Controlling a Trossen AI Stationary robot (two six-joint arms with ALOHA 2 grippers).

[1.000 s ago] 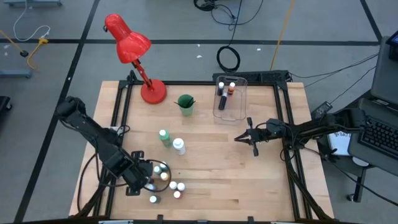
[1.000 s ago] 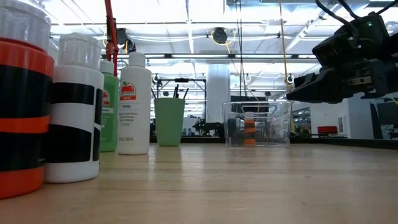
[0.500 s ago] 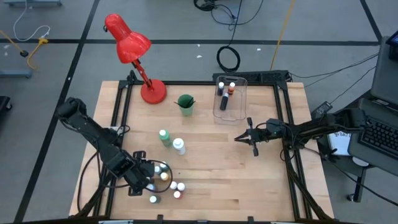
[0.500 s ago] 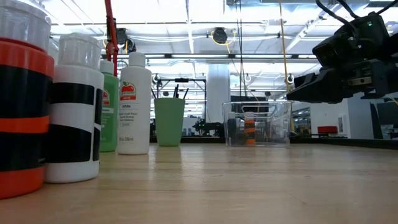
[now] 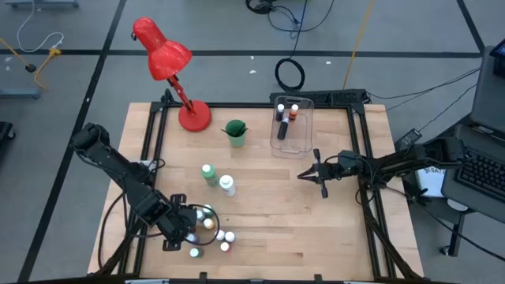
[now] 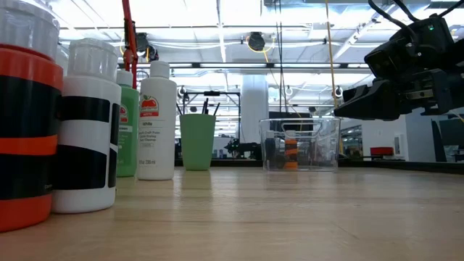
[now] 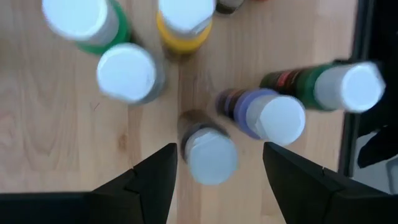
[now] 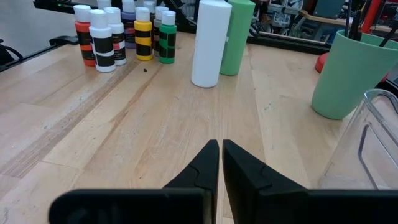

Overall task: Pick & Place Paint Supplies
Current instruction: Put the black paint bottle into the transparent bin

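Observation:
Several small white-capped paint bottles point(image 5: 217, 233) stand on their bases in a cluster near the table's front left corner. My left gripper point(image 5: 189, 225) hangs over them, pointing down and open. In the left wrist view its fingers stand on either side of one dark bottle point(image 7: 210, 157) without touching it. A purple bottle point(image 7: 267, 115) and a yellow one point(image 7: 183, 22) stand close by. The tall green bottle point(image 5: 208, 173) and tall white bottle point(image 5: 227, 185) stand upright mid-table. My right gripper point(image 5: 304, 174) is shut and held level above the table, right of centre, holding nothing.
A clear bin point(image 5: 290, 122) at the far right holds a few small bottles. A green cup point(image 5: 235, 132) with brushes stands left of it, and a red desk lamp point(image 5: 177, 71) is at the far left. Bare wood lies between the bottle cluster and the bin.

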